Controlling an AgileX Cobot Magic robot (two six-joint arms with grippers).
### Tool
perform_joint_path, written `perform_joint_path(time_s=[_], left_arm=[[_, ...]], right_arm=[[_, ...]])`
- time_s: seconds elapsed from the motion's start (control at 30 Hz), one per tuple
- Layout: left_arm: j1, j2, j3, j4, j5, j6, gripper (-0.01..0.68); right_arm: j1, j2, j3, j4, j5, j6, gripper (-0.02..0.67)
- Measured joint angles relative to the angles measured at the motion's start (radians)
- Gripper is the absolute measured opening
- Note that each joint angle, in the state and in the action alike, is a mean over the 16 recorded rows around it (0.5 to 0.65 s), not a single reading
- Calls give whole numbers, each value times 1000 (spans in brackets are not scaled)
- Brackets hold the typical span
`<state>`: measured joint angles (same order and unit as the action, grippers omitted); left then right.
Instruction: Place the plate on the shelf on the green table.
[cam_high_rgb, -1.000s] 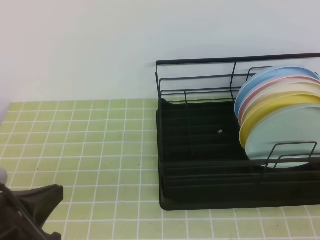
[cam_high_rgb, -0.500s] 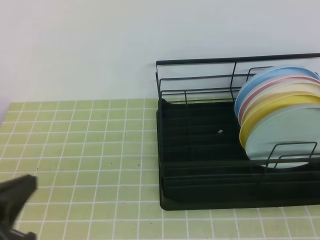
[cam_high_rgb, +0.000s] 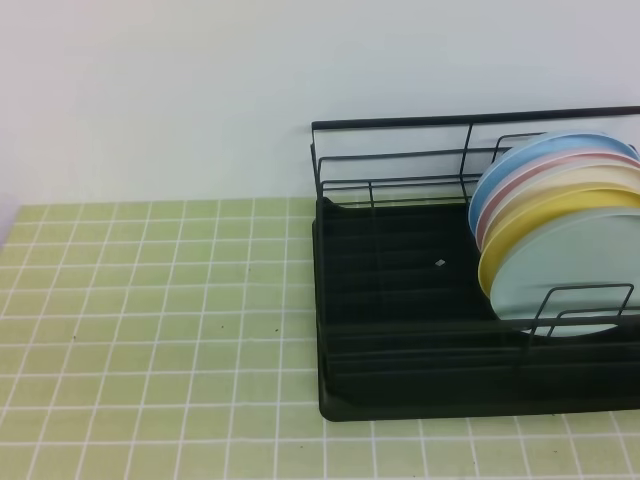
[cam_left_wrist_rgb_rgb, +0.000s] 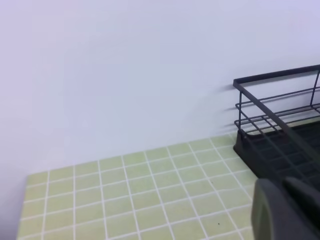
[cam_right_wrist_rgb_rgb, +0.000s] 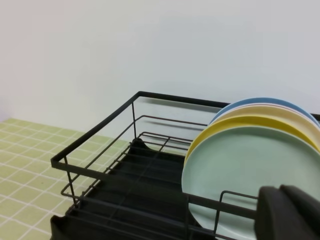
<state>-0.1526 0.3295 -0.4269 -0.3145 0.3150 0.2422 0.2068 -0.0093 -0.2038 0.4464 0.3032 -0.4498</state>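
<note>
The light-green tiled table (cam_high_rgb: 150, 330) carries the black wire dish rack with its tray base (cam_high_rgb: 400, 330), and the round pale aqua plate (cam_high_rgb: 580, 270) stands upright at the front of a row, against a yellow plate (cam_high_rgb: 530, 225). Both dark grippers, left (cam_left_wrist_rgb_rgb: 287, 210) and right (cam_right_wrist_rgb_rgb: 290, 212), are clenched on nothing.

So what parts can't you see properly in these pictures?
- High view: the shelf and the plate are cut off by the right edge; both grippers are out of frame.
- Left wrist view: the left gripper is a dark blur cut by the corner; no plates show.
- Right wrist view: the right gripper hides the plate's lower edge.
</note>
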Motion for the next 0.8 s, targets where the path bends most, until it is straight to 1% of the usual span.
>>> perform_joint_path(time_s=[0.17, 0.4, 0.6, 0.8], left_arm=[[7, -47, 80, 40, -41, -91, -2], [25, -170, 265, 129, -86, -285, -2], [40, -277, 385, 202, -57, -410, -2], [48, -333, 428, 225, -16, -449, -2]], right_arm=[[0, 0, 0, 2, 1, -1, 0], [0, 0, 0, 3, 1, -1, 0], [0, 0, 0, 3, 1, -2, 0], [0, 0, 0, 3, 3, -2, 0]])
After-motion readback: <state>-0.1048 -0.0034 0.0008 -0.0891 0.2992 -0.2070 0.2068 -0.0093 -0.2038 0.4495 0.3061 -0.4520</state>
